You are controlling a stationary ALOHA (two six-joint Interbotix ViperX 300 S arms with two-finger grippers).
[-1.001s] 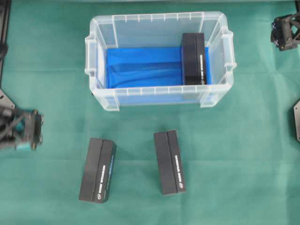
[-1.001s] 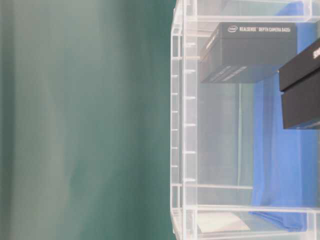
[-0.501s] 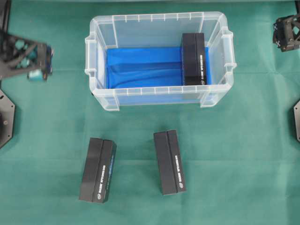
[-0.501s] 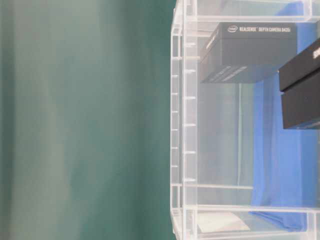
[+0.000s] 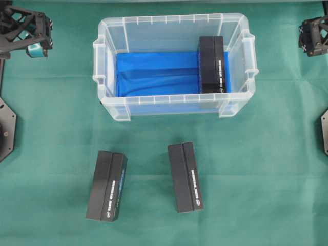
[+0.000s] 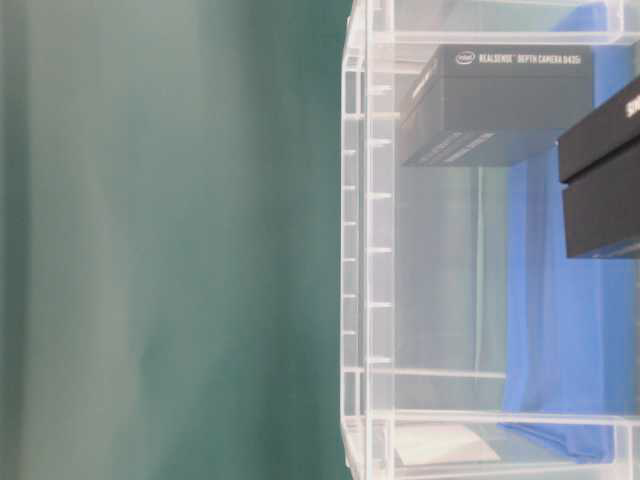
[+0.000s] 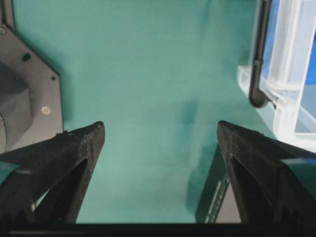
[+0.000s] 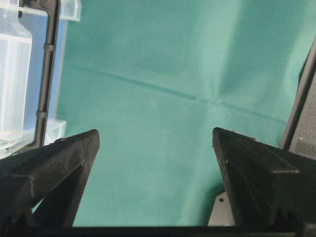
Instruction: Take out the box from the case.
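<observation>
The case (image 5: 174, 18) is a clear plastic bin lined with a blue cloth, at the back middle of the green table. One black box (image 5: 212, 64) lies inside it against the right end wall; the table-level view shows this box (image 6: 500, 100) through the case wall (image 6: 365, 250). My left gripper (image 5: 40, 32) hangs at the far back left, well away from the case, open and empty (image 7: 160, 126). My right gripper (image 5: 306, 37) sits at the far back right, also open with only green cloth between its fingers (image 8: 155, 132).
Two more black boxes lie on the green cloth in front of the case, one at front left (image 5: 106, 186) and one near the middle (image 5: 186, 177). Arm base plates sit at the left edge (image 5: 6, 128) and right edge (image 5: 324, 130).
My left arm has swung from the left edge beside the front boxes up to the back left corner. The right arm, the case and all boxes have stayed put.
</observation>
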